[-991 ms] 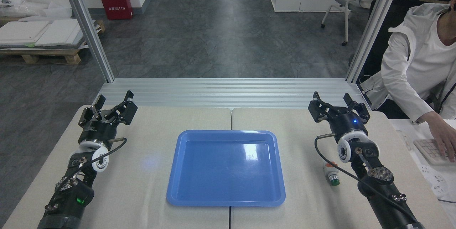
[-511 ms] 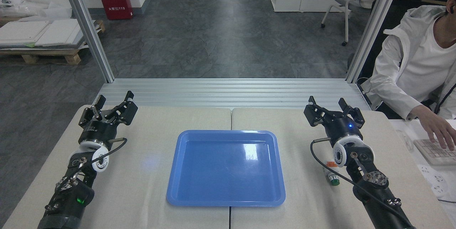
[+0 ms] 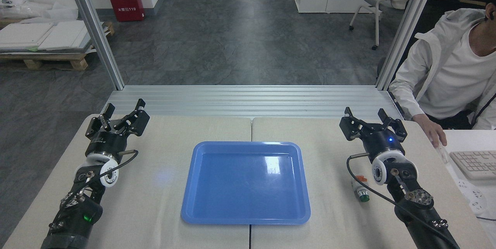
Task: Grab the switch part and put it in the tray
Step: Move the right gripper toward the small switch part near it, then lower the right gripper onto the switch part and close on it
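Both end effectors (image 3: 122,117) (image 3: 372,120) over beige table (image 3: 162,202)

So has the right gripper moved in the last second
Yes. The right gripper swung left toward the tray half a second ago, then back right; it now sits slightly lower and right of where it started.

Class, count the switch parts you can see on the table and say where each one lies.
1. The switch part lies on the table right of the tray, beside the right arm, green button toward the camera. The arm might hide others.
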`<action>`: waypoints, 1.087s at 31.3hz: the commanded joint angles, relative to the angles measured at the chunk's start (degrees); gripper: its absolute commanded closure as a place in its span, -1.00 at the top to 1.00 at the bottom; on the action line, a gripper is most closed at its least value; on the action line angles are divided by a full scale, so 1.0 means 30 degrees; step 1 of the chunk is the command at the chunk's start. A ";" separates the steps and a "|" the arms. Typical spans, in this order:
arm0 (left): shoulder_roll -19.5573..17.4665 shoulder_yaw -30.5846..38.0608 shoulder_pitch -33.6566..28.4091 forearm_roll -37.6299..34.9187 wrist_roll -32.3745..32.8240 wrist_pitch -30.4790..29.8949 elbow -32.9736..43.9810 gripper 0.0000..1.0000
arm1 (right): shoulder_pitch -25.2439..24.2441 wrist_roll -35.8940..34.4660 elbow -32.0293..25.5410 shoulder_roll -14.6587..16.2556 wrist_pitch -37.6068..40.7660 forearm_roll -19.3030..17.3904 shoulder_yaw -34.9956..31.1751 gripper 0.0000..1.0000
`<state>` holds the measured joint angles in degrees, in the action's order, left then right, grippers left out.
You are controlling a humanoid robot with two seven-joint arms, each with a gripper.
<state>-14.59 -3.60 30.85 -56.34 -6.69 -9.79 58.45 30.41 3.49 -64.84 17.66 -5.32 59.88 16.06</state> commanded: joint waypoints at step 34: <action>0.0000 0.0000 -0.0001 0.0000 0.0003 -0.0019 0.0000 1.00 | -0.3279 0.0036 -0.2526 0.2021 0.0278 0.0079 0.0125 0.98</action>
<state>-14.59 -3.60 30.85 -56.34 -6.69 -9.85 58.45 24.91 3.59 -69.48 21.62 -5.03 60.15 16.54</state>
